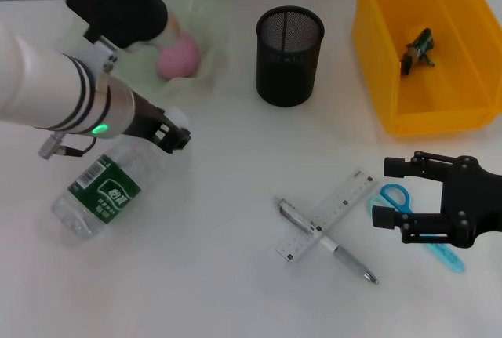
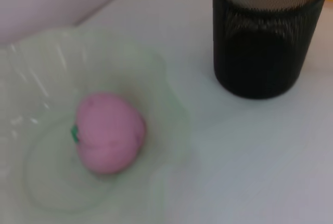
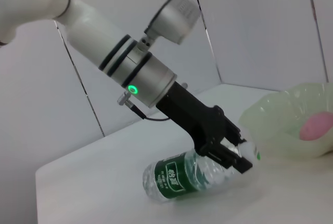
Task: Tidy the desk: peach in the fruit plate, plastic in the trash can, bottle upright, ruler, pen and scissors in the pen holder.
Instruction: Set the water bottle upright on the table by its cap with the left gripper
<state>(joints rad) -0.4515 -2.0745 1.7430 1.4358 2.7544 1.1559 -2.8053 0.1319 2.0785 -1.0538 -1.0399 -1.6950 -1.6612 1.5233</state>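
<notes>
A clear water bottle [image 1: 96, 194] with a green label lies on its side at the left; it also shows in the right wrist view [image 3: 179, 176]. My left gripper [image 1: 172, 136] is at its neck and looks shut on it [image 3: 231, 154]. The pink peach [image 1: 179, 57] lies in the pale green fruit plate [image 1: 205, 10], as the left wrist view [image 2: 109, 133] also shows. The black mesh pen holder [image 1: 289, 56] stands at the back centre. The ruler [image 1: 345, 197] and pen [image 1: 349, 259] lie crossed. My right gripper [image 1: 392, 191] is open over the blue scissors [image 1: 449, 259].
A yellow bin [image 1: 376, 71] stands at the back right with a dark green piece of plastic [image 1: 417, 49] inside. The pen holder [image 2: 260, 42] stands close to the plate's rim [image 2: 171, 104]. The white desk runs to the front edge.
</notes>
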